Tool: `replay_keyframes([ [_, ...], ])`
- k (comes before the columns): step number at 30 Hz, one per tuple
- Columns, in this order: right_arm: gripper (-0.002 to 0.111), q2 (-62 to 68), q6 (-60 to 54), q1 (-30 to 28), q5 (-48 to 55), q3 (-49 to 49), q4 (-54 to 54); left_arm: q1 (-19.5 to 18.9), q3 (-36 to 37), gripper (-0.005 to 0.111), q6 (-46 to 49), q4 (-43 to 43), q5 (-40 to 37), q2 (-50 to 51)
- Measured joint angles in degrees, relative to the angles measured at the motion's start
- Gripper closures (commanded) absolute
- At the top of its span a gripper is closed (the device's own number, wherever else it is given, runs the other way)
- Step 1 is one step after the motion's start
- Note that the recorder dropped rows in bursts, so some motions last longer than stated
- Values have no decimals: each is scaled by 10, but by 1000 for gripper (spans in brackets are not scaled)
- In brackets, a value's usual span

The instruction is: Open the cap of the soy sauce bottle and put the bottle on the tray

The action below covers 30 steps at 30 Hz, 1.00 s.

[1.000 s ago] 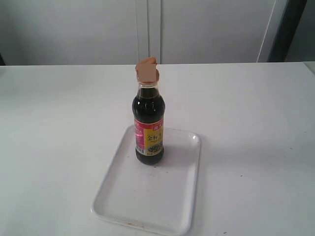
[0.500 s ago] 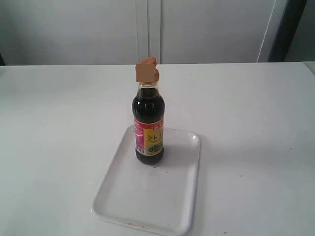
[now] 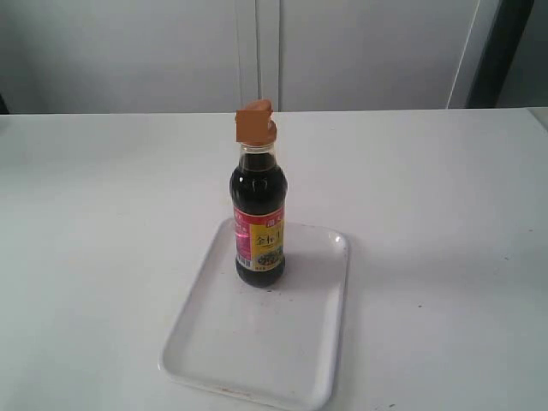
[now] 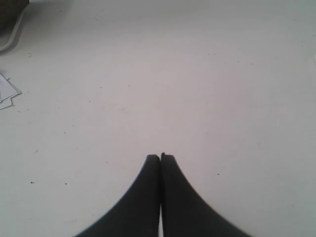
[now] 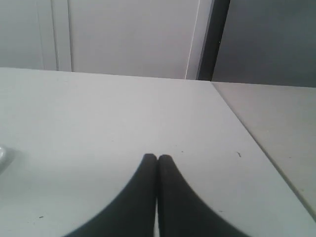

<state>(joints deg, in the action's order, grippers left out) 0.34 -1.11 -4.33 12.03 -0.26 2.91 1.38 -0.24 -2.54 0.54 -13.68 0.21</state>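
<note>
The soy sauce bottle (image 3: 259,218) stands upright on the far end of the white tray (image 3: 257,351) in the exterior view, its red and yellow label facing the camera. Its orange-brown cap (image 3: 255,122) sits on the neck with the flip lid lifted at an angle. Neither arm shows in the exterior view. My left gripper (image 4: 161,157) is shut with nothing in it, over bare white table. My right gripper (image 5: 157,158) is shut and empty too, above the table, and a sliver of a white rim (image 5: 2,157) shows at that view's edge.
White table (image 3: 445,214) surrounds the tray, with a pale wall and panel seams behind. The left wrist view shows paper scraps (image 4: 7,91) and a cable (image 4: 12,37) at its edge. The right wrist view shows the table's side edge (image 5: 256,143) and a dark upright strip (image 5: 215,39).
</note>
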Motion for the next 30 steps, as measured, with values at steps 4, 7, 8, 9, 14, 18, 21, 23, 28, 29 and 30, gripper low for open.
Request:
replay_keyframes([
  [4, 108, 0, 0, 0, 30, 0, 10, 0, 0, 107, 0, 0, 0, 0],
  [7, 108, -1, 0, 0, 60, 1, 14, 0, 0, 107, 0, 0, 1, 0],
  [8, 108, -1, 0, 0, 66, 1, 14, 0, 0, 107, 0, 0, 1, 0],
  [9, 108, -1, 0, 0, 71, 1, 14, 0, 0, 107, 0, 0, 1, 0],
  [14, 108, -1, 1, 0, 83, 1, 14, 0, 0, 107, 0, 0, 1, 0],
  [18, 108, -1, 1, 0, 84, 1, 14, 0, 0, 107, 0, 0, 1, 0],
  [21, 108, -1, 1, 12, 84, 1, 14, 0, 0, 107, 0, 0, 1, 0],
  [23, 108, -1, 1, 29, 84, 1, 14, 0, 0, 107, 0, 0, 1, 0],
  [28, 108, -1, 2, 62, 84, 1, 14, 0, 0, 107, 0, 0, 1, 0],
  [29, 108, -1, 2, 63, 84, 1, 14, 0, 0, 107, 0, 0, 1, 0],
  [30, 108, -1, 2, 64, 84, 1, 14, 0, 0, 107, 0, 0, 1, 0],
])
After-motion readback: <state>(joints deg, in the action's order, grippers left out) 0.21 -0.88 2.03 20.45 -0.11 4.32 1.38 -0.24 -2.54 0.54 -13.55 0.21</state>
